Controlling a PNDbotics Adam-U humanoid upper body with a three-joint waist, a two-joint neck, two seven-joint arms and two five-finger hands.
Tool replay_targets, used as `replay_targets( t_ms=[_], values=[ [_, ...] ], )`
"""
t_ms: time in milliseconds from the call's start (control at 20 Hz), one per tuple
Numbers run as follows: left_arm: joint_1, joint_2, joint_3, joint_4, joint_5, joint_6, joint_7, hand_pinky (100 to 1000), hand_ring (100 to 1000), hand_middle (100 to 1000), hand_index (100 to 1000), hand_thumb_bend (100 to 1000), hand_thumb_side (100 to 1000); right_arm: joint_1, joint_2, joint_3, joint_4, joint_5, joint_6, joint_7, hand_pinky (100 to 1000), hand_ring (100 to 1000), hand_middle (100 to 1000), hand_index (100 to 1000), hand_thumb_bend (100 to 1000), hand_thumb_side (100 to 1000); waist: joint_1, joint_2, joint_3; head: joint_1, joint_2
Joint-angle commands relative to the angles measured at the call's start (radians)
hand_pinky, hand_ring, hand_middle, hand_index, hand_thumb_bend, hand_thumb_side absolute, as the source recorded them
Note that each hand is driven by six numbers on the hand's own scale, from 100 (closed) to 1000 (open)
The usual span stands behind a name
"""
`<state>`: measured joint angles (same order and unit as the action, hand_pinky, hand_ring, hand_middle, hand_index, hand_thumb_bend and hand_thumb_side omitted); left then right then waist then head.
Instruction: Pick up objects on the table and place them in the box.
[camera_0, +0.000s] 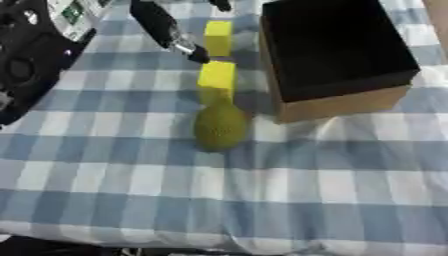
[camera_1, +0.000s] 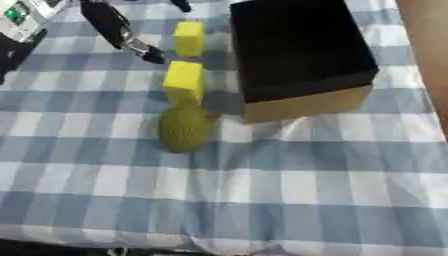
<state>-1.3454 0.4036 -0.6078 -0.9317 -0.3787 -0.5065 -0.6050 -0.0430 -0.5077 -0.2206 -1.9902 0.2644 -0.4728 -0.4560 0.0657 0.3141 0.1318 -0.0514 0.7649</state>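
Observation:
Two yellow blocks lie on the checked cloth left of the box: the far block (camera_0: 218, 36) and the near block (camera_0: 216, 76). A yellow-green oval fruit (camera_0: 220, 127) lies just in front of the near block, touching or almost touching it. The cardboard box (camera_0: 341, 106) has a black inside and stands open at the upper right; nothing shows in it. My left hand (camera_0: 166, 27) comes in from the upper left as a long straight black finger with a silver joint. Its tip is just left of the far block. Another dark fingertip (camera_0: 220, 4) shows at the top edge above that block. The hand holds nothing.
Black equipment (camera_0: 31, 60) with a white and green panel (camera_0: 72, 12) fills the upper left corner. The blue and white checked cloth (camera_0: 262, 200) runs to the table's front edge at the bottom.

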Motion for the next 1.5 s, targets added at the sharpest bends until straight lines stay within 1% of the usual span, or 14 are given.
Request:
replay_targets(
  t_ms=[50,400,600,700,800,1050,1400,1500],
  values=[
    [-0.013,0.016,-0.002,-0.009,-0.001,-0.313,-0.302,944,884,812,911,594,675,0.0,-0.025,-0.011,-0.01,-0.008,0.003,0.0,891,980,460,868,100,470,0.0,-0.038,0.001,-0.004,0.005],
    [-0.004,0.009,-0.002,0.005,-0.016,-0.328,-0.302,943,883,812,912,596,677,0.003,-0.024,-0.009,-0.01,-0.01,0.005,0.002,891,982,460,868,100,470,0.002,-0.041,-0.005,-0.015,0.005],
    [-0.002,0.008,-0.003,0.012,-0.022,-0.335,-0.302,943,883,812,912,599,678,0.003,-0.024,-0.009,-0.01,-0.012,0.005,0.002,891,982,460,868,100,470,0.003,-0.043,-0.006,-0.02,-0.036],
    [-0.001,0.008,-0.007,0.012,-0.024,-0.336,-0.302,943,883,812,912,602,679,0.003,-0.024,-0.01,-0.01,-0.012,0.005,0.002,891,982,461,868,100,470,0.003,-0.044,-0.007,-0.022,-0.049],
    [0.003,0.009,-0.013,0.011,-0.024,-0.336,-0.302,943,883,813,913,603,681,0.004,-0.023,-0.01,-0.01,-0.013,0.007,0.002,891,983,460,869,100,470,0.004,-0.044,-0.007,-0.026,-0.055],
    [0.009,0.009,-0.019,0.012,-0.039,-0.327,-0.302,946,886,817,915,623,680,0.004,-0.022,-0.01,-0.01,-0.013,0.007,0.004,891,983,460,868,100,470,0.005,-0.044,-0.009,-0.032,-0.049],
    [0.015,-0.002,-0.007,0.026,-0.09,-0.312,-0.302,949,889,820,915,643,667,0.004,-0.018,-0.01,-0.01,-0.012,0.008,0.005,891,987,458,869,100,470,0.005,-0.04,-0.011,-0.026,-0.047],
    [0.018,-0.008,-0.004,0.034,-0.104,-0.309,-0.302,948,889,819,914,636,660,0.004,-0.017,-0.009,-0.01,-0.012,0.009,0.007,891,987,458,869,100,470,0.005,-0.04,-0.012,-0.022,-0.045]
  ],
)
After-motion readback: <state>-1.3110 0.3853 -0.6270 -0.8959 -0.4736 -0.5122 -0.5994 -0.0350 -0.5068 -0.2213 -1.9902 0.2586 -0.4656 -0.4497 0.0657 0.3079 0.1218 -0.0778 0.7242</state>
